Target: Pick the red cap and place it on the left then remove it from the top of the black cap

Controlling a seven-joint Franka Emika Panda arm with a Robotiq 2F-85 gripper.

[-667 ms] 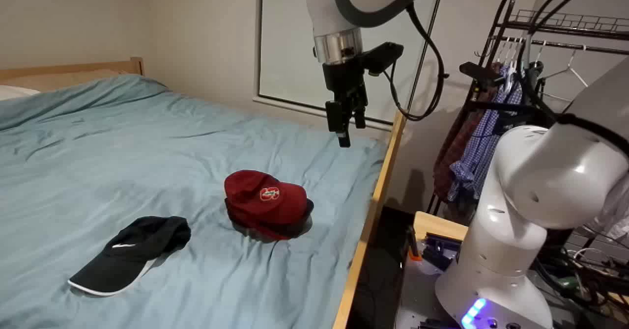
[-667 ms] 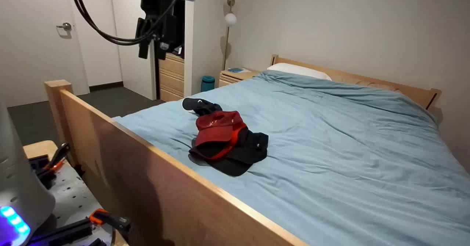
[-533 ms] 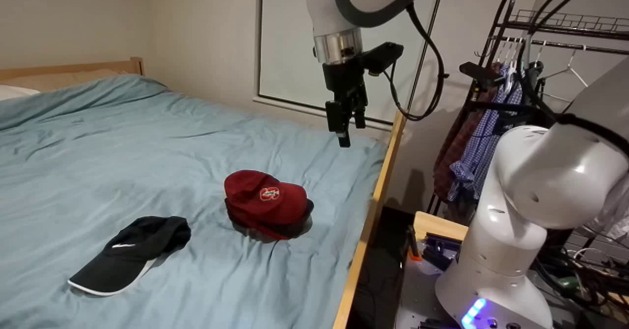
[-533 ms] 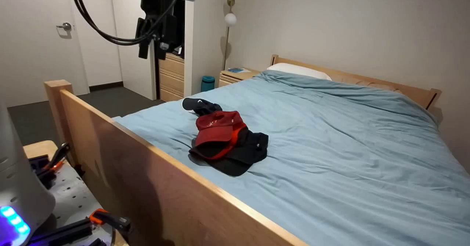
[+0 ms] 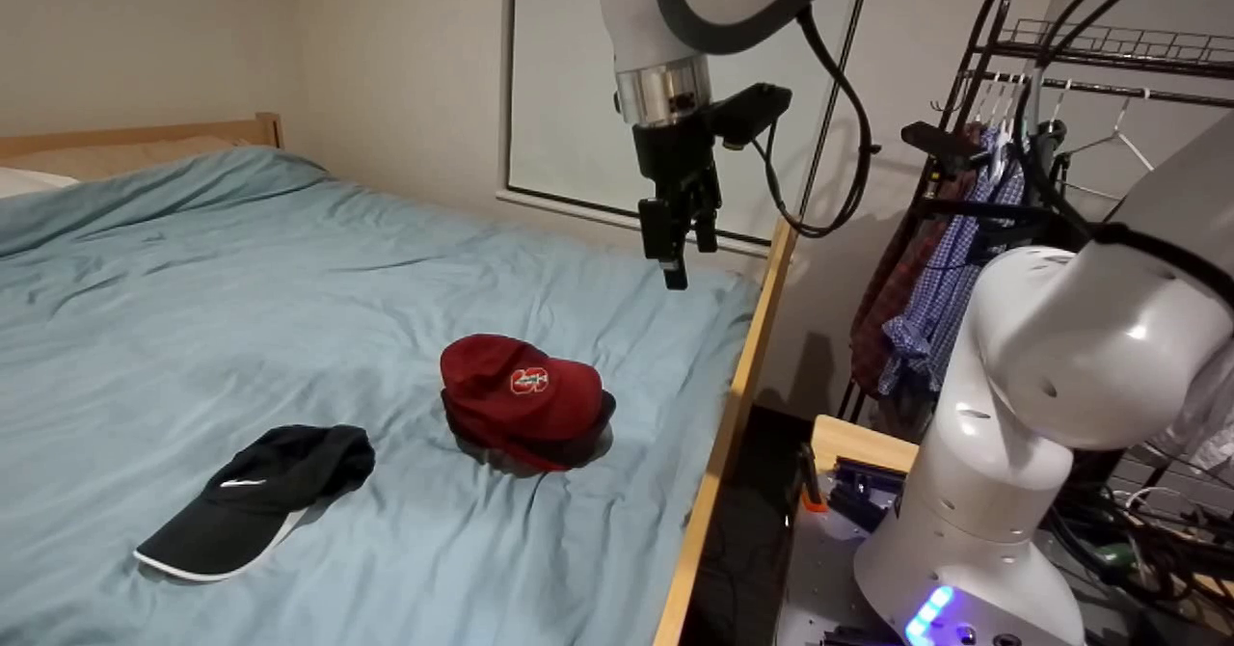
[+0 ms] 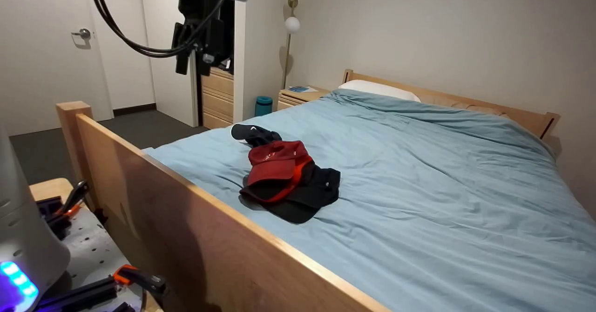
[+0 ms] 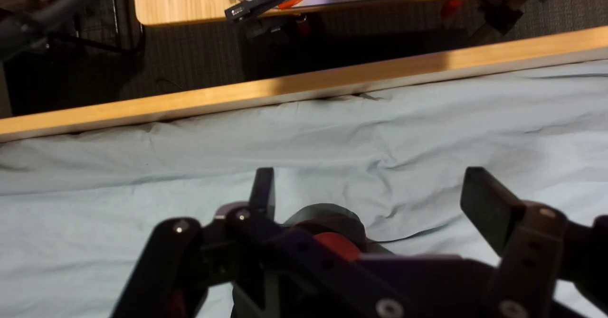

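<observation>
The red cap sits on top of a pile on the bed; it also shows in an exterior view. Beneath it are a bright red edge and a rounder all-black cap. The black cap with the white brim edge lies flat and apart from the pile; it is partly hidden behind the pile in an exterior view. My gripper is open and empty, high above the bed and away from the caps. In the wrist view my gripper partly hides the pile, with a bit of red showing.
The wooden footboard runs between the bed and the robot base. The blue bedsheet is wrinkled. A table with orange-tipped clamps stands beside the base. A clothes rack stands behind the arm.
</observation>
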